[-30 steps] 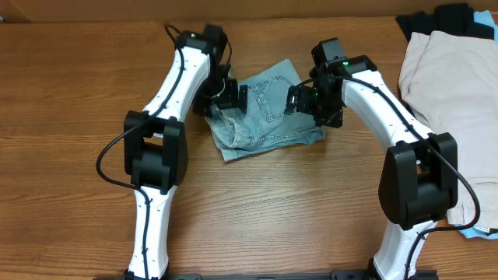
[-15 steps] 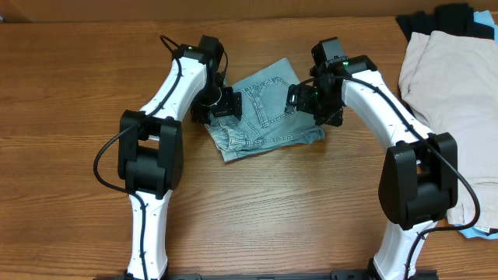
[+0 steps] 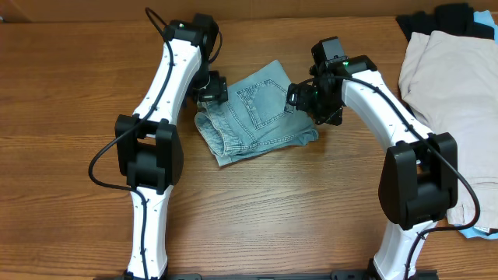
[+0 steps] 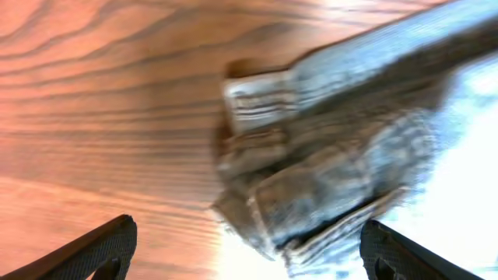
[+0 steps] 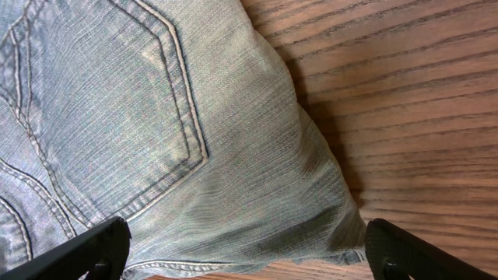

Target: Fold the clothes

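Shorts [image 3: 253, 120] lie mid-tabletop [image 3: 78, 93] between the two arms, already doubled into a compact, skewed bundle with a back pocket up. Left tool [image 3: 210, 87] sits at the bundle's left edge, spread wide and holding nothing. In the left wrist view its fingers [image 4: 109, 249] stand far apart with the stacked hems ahead of them; that view is blurred, so I can't tell if it touches cloth. Right tool [image 3: 303, 97] is over the right edge, also wide and empty, looking down on the pocket and the rounded fold edge.

Step in hand, as I read it: released after a fold, with tidying or one more fold to go.
- The left-edge layers look ragged and uneven, so any new pinch should take the whole stack, not just the top ply.
- Come in low and close only once the cloth sits between the fingers.
- Pin the right side with the right tool so the bundle doesn't slide on the smooth wood.
- Square the edges, since the bundle sits askew.

Around: a beige garment [image 3: 447, 93], a black one [image 3: 436, 19] and a sky-blue scrap [image 3: 475, 232] sit well apart at the far right, not in play. Nothing blocks the shorts. The main risk is the two arms crowding each other over such a small bundle.
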`<action>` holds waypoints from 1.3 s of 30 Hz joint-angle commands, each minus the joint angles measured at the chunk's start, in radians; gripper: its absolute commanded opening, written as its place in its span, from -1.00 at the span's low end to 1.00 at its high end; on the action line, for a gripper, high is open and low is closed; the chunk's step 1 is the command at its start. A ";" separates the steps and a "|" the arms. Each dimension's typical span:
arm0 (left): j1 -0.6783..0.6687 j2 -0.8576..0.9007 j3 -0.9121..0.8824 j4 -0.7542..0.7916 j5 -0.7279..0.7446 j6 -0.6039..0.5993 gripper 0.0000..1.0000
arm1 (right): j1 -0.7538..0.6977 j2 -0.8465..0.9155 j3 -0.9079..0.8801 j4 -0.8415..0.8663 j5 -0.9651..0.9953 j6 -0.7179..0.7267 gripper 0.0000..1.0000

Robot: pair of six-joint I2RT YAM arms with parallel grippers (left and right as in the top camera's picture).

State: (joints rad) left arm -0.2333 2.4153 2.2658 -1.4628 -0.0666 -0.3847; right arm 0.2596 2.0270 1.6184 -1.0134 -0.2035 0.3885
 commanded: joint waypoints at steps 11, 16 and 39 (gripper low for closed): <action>-0.016 0.008 -0.200 0.139 0.071 0.006 0.91 | -0.001 -0.020 0.021 0.013 0.012 0.000 1.00; -0.019 0.008 -0.309 0.224 0.144 0.016 0.89 | -0.001 -0.020 0.021 0.013 0.012 0.000 1.00; 0.231 0.008 -0.369 0.486 0.198 -0.078 -0.92 | -0.001 -0.020 0.021 0.022 0.027 0.000 1.00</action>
State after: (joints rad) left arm -0.1596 2.3547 1.9171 -1.0077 0.2268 -0.3946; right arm 0.2596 2.0270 1.6184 -0.9955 -0.1913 0.3885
